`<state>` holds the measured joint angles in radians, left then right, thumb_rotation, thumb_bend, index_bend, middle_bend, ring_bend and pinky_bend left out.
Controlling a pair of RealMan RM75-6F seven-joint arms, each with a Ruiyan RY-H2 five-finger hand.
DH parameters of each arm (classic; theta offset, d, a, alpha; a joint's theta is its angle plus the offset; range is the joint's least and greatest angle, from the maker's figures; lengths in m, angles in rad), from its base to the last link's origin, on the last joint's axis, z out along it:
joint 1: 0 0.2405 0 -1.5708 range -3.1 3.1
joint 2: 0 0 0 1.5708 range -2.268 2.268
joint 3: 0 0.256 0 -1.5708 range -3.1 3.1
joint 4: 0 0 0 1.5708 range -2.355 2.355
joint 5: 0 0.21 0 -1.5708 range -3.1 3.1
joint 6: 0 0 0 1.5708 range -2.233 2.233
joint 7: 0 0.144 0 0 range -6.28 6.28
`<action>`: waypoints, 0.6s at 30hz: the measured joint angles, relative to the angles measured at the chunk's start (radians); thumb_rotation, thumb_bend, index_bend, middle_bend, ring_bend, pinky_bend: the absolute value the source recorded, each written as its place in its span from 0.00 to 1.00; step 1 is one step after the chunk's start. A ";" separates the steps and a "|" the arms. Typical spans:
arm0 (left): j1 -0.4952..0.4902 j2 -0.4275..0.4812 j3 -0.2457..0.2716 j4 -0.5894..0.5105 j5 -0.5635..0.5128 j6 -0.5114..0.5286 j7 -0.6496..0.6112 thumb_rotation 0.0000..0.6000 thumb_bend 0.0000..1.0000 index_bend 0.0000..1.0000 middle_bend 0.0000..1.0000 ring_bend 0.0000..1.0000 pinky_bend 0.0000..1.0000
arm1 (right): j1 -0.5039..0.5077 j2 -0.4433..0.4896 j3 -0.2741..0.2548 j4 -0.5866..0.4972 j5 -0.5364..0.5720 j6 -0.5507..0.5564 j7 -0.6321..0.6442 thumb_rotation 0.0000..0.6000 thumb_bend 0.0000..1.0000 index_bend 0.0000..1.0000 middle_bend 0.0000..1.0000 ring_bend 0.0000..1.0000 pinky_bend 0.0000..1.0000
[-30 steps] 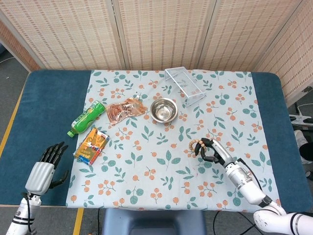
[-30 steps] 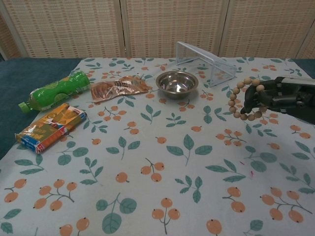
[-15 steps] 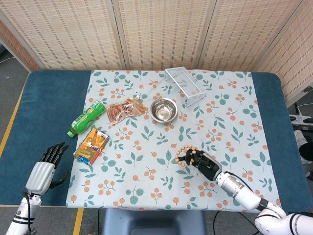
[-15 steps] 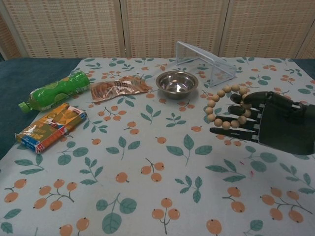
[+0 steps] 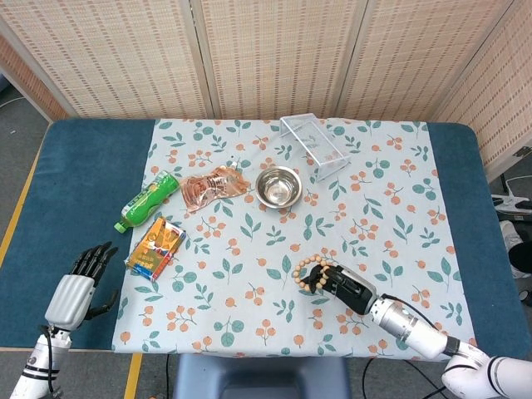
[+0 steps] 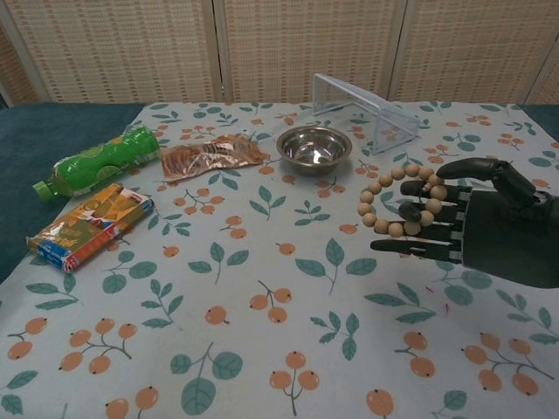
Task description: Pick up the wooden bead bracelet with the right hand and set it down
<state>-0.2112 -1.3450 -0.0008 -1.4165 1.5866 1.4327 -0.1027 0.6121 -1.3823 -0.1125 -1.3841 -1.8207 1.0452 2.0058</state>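
Since half a second ago the right hand (image 6: 476,223) has drawn a little nearer the front edge of the table, and the wooden bead bracelet (image 6: 399,201) has come with it; a second ago both were further right of the steel bowl (image 6: 314,148) and further back. The hand is partly open, its fingers (image 6: 415,246) stretched out leftward and fairly straight, with the bracelet looped over them, so the hand is carrying the bracelet rather than clenching it. The bracelet is a ring of round, pale tan wooden beads, standing nearly upright around the fingers; its lowest beads are clear of the floral tablecloth (image 5: 249,241). It lies in front of the steel bowl and slightly to the bowl's right, well apart from it. The left hand (image 5: 79,283), far left of the bowl near the table's front corner, holds nothing, its fingers spread, as before.
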 measured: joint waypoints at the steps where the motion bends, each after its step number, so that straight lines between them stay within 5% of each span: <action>1: 0.000 0.000 0.000 0.000 0.000 0.000 0.000 1.00 0.45 0.00 0.00 0.00 0.10 | 0.003 0.001 0.000 -0.002 0.004 0.002 -0.011 0.41 0.47 0.46 0.54 0.26 0.15; 18: -0.001 0.002 0.001 -0.001 -0.002 -0.005 -0.001 1.00 0.45 0.00 0.00 0.00 0.10 | 0.056 -0.058 -0.066 0.050 0.026 0.046 -0.018 0.31 0.41 0.54 0.53 0.26 0.16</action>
<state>-0.2124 -1.3434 0.0000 -1.4174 1.5844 1.4277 -0.1042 0.6680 -1.4403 -0.1789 -1.3341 -1.7948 1.0908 1.9877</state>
